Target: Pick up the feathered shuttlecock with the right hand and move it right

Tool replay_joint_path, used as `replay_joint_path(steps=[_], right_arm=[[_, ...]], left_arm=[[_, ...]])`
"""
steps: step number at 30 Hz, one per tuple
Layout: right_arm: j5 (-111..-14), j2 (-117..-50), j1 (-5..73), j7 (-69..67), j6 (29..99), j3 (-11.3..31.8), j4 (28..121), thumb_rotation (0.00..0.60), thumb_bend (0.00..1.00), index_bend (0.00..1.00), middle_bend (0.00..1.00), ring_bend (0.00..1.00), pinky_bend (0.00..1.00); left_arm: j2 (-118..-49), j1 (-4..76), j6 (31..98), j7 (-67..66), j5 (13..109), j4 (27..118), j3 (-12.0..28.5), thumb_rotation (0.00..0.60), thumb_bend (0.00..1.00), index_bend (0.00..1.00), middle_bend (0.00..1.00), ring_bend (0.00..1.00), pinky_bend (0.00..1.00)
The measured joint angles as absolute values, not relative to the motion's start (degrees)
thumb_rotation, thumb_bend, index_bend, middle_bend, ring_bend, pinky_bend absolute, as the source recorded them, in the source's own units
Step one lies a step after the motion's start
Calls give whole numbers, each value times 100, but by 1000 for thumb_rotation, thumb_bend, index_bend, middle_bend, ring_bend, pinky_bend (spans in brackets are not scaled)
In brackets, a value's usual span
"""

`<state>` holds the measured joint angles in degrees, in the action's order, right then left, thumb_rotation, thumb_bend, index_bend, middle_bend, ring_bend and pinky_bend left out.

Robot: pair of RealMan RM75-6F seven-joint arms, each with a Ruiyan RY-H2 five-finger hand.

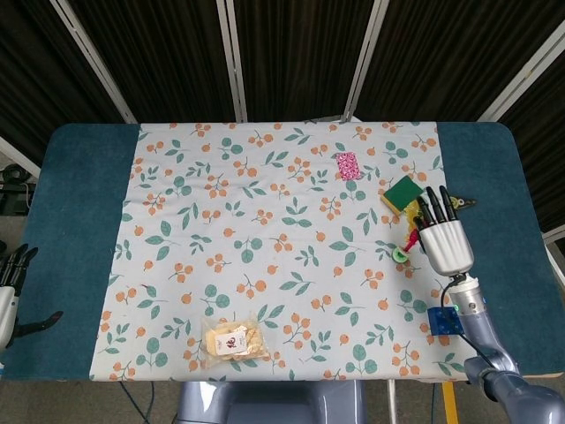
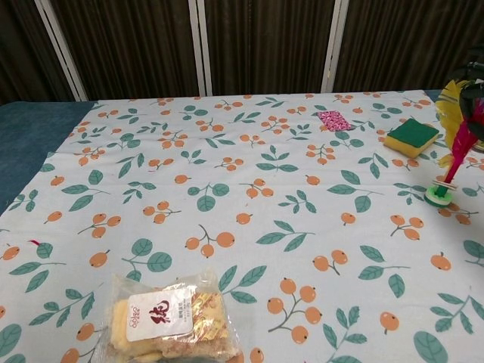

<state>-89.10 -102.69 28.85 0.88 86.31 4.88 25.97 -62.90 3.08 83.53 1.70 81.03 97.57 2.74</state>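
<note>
From the head view, the right hand is over the right side of the flowery cloth. Its dark fingers point away from the robot and are closed around the feathers of the shuttlecock. The shuttlecock's green round base is at the bottom left of the hand, down by the cloth. I cannot tell if the base touches the cloth. Just behind the hand lies a green and yellow sponge. A small pink packet lies farther back. A blue block sits near the front right edge, by the arm. A bag of snacks lies near the front edge. The left hand hangs off the left side of the table, holding nothing, with its fingers apart.

From the chest view, the shuttlecock stands tilted at the far right, yellow and pink feathers up, green base low by the cloth. The hand is mostly cut off here. The sponge lies just behind it. The snack bag is at the front.
</note>
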Motion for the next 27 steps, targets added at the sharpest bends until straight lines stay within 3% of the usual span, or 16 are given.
replay_joint_path(steps=[7, 9, 27], right_arm=[[-8992, -10159, 2824, 155, 8812, 432, 2881, 600, 305, 201, 3, 0, 0], [-9010, -10110, 2813, 189, 8894, 436, 3019, 600, 295, 157, 0, 0, 0], [-9297, -9085, 2437, 882, 9846, 404, 5193, 600, 205, 103, 0, 0, 0]], left_arm=[[-6286, 307, 8363, 219, 8123, 9752, 277, 600, 114, 0, 0, 0, 0], [-6283, 307, 8361, 231, 8125, 9752, 277, 600, 114, 0, 0, 0, 0], [-6233, 314, 8322, 339, 8161, 9770, 254, 600, 114, 0, 0, 0, 0]])
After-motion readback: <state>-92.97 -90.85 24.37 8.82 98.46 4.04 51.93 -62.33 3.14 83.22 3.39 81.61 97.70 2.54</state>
